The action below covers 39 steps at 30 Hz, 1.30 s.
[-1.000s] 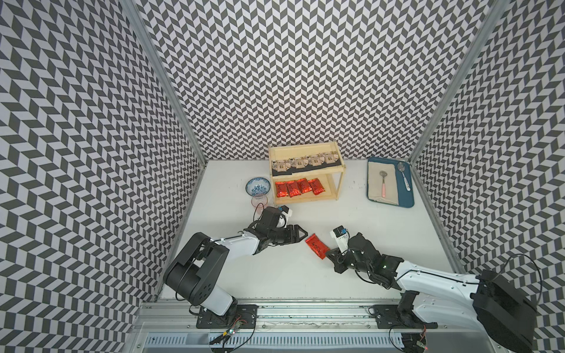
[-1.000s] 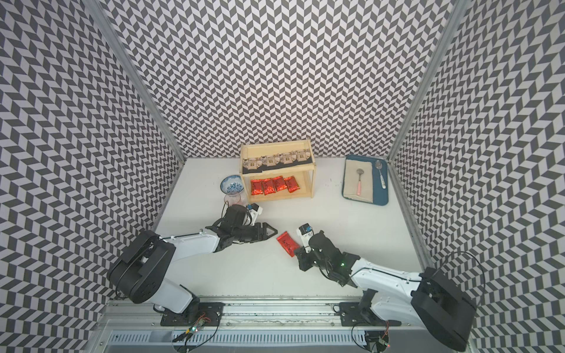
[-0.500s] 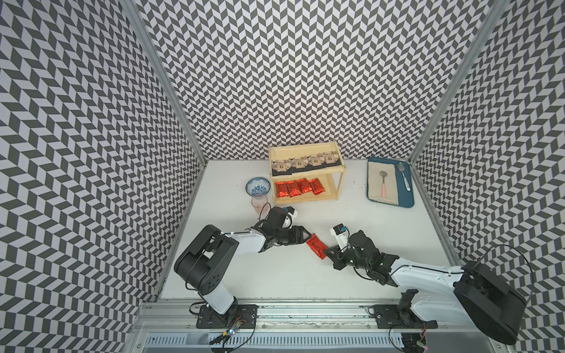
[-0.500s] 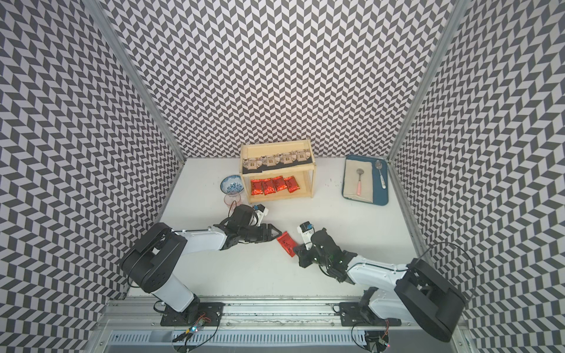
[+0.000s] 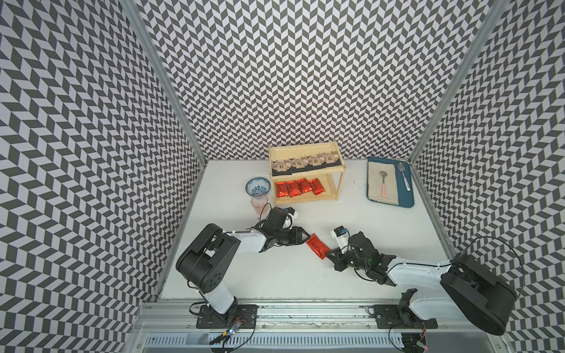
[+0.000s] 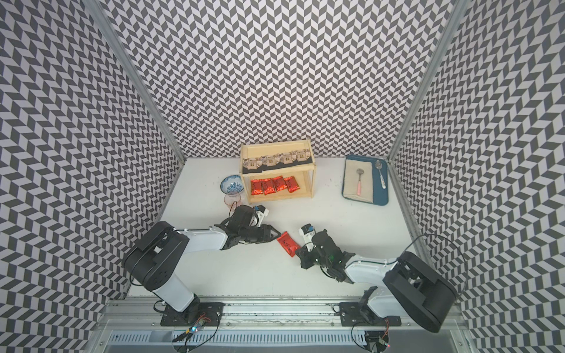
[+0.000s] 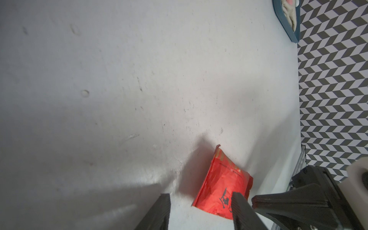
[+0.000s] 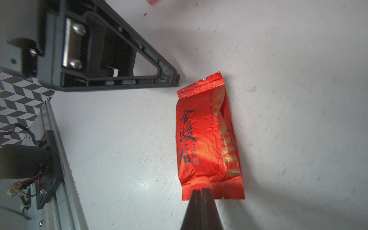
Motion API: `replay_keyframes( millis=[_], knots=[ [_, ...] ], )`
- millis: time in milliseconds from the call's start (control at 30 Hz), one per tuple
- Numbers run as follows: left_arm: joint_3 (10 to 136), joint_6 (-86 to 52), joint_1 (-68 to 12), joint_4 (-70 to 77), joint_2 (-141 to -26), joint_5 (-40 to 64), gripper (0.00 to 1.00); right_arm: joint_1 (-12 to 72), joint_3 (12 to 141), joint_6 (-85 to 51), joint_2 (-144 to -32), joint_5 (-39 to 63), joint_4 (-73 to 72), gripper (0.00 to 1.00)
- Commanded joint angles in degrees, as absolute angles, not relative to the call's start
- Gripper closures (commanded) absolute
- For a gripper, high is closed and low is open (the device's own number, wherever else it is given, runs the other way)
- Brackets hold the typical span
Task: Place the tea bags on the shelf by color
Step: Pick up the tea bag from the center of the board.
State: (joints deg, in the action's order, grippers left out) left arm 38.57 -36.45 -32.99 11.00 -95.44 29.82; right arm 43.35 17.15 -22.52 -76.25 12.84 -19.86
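Five red tea bags (image 5: 317, 250), four black tea bags (image 5: 305, 162), two spoons (image 5: 383, 183), one shelf (image 5: 301, 149).

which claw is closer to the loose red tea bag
Right, barely: right claw, shut, touches one end of the red tea bag; left claw, open, hovers at the opposite end.

Both top views are bright and evenly lit from overhead, sharp across the white table (image 5: 305, 284), where the arms throw only short, soft shadows. The chevron walls (image 5: 76, 137) bow outward toward the frame edges, a wide-lens warp. The left wrist view is dimmer: broad grey shadow covers much of the table, and the red tea bag (image 7: 221, 185) casts a soft shadow beside it. In the right wrist view the foil glares orange-white, the table shows a pale sheen, and the left gripper (image 8: 176, 78) looks slightly smeared, perhaps by motion.
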Motion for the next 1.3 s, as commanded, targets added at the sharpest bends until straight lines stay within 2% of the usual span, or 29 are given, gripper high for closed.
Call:
replay_keyframes(
  millis=[0,333,533,967,1200,1267],
  knots=[
    [39.36,-35.51,-33.64,13.05,-96.73,31.41,0.49,42.85,16.87,-22.07,-77.25,13.36,-23.2,1.0],
    [39.66,-35.85,-34.19,13.92,-98.03,31.99,0.49,41.45,16.7,-22.1,-79.0,15.7,-24.57,1.0],
    [39.82,-35.86,-34.23,14.5,-98.5,32.26,0.64,40.96,17.23,-22.05,-80.58,16.52,-24.96,1.0],
    [40.52,-35.33,-34.15,12.89,-97.91,31.47,0.87,40.15,17.65,-22.18,-81.12,17.4,-24.68,1.0],
    [39.85,-35.63,-33.85,10.37,-92.42,30.15,1.0,38.5,18.87,-24.83,-68.25,16.15,-19.97,1.0],
    [39.65,-36.15,-33.33,10.2,-90.77,30.31,1.0,38.29,19.31,-26.61,-63.71,15.01,-18.46,0.99]
  ],
)
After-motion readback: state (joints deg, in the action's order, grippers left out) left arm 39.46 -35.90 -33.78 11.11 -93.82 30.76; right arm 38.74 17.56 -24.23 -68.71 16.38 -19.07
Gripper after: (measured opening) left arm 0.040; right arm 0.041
